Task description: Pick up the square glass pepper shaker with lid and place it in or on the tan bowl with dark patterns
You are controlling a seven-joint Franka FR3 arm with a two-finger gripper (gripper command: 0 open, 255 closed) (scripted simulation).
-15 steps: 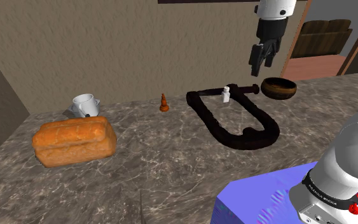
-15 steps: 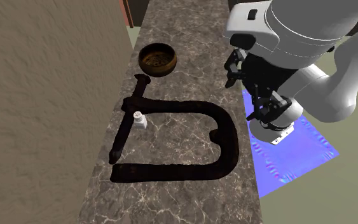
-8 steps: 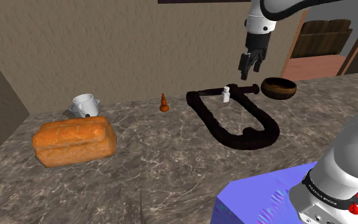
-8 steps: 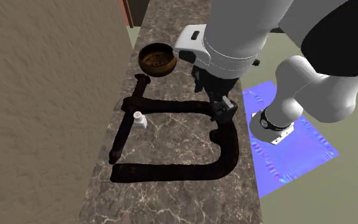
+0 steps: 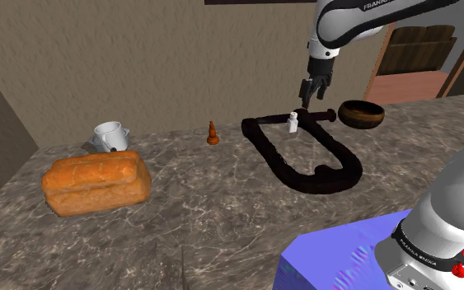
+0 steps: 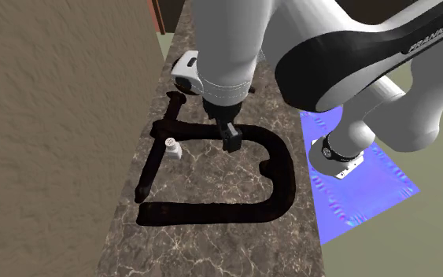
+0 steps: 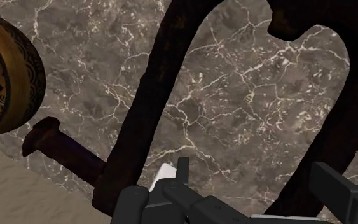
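Note:
The small white pepper shaker (image 5: 292, 123) stands upright on the marble counter, inside the open end of a dark U-shaped object (image 5: 304, 161), next to its crossbar. From the second exterior view the shaker (image 6: 172, 146) is beside that bar. The tan bowl with dark patterns (image 5: 363, 113) sits to the shoulder view's right of the shaker. My gripper (image 5: 306, 97) hangs open and empty in the air, above and slightly right of the shaker. In the wrist view the gripper (image 7: 234, 194) points down at the counter, a corner of the shaker (image 7: 165, 173) peeks past its left finger, and the bowl (image 7: 6, 76) lies off to the side.
A bread loaf (image 5: 96, 181), a white mug (image 5: 110, 136) and a small orange piece (image 5: 213, 133) occupy the counter's left part in the shoulder view. A tan wall (image 5: 139, 58) runs close behind the shaker. The blue stand (image 5: 337, 255) is at lower right.
The arm has swung from above the bowl toward the shoulder view's left and lowered, bringing the open gripper close above the shaker. Nothing on the counter has moved.

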